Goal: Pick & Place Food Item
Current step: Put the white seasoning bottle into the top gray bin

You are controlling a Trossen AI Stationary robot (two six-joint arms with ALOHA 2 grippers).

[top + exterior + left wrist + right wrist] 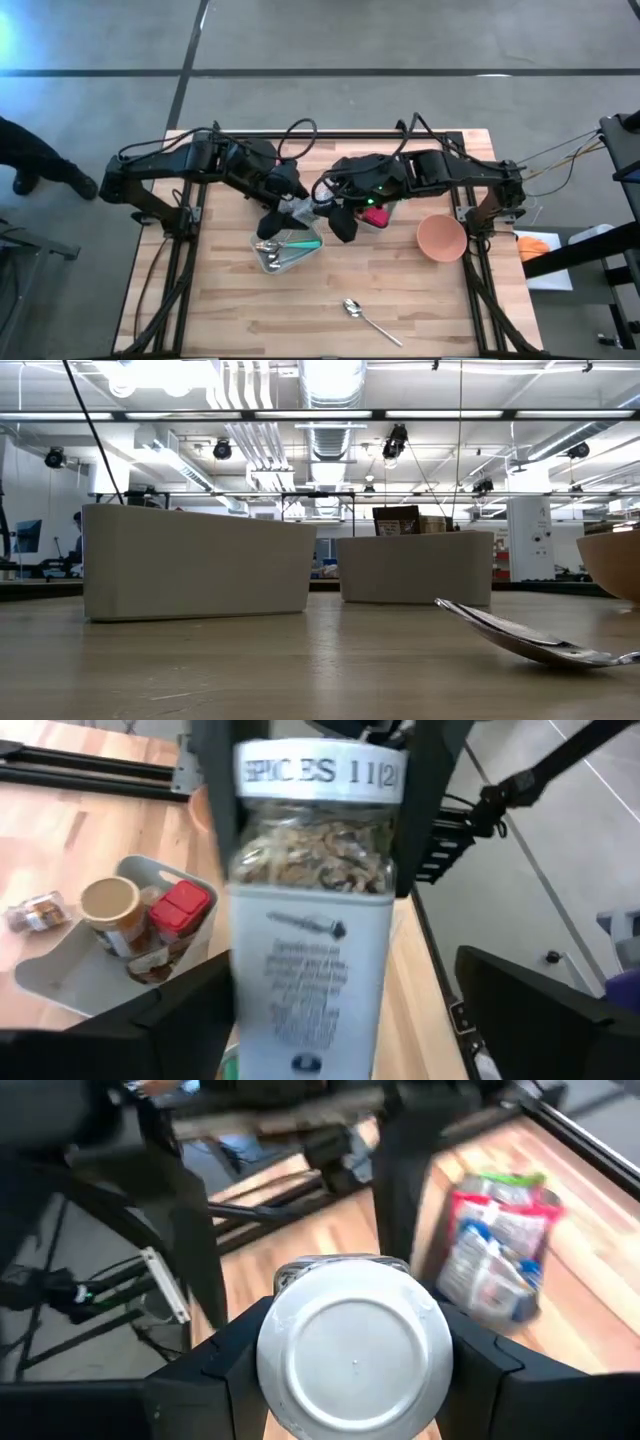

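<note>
Spice jar clamped in right gripper; left gripper open around it; table edges far.

The spice jar between the left claw's fingers is blurred, its small print unreadable and its base cut off. Beyond the right claw, a blurred packet defies naming.
</note>
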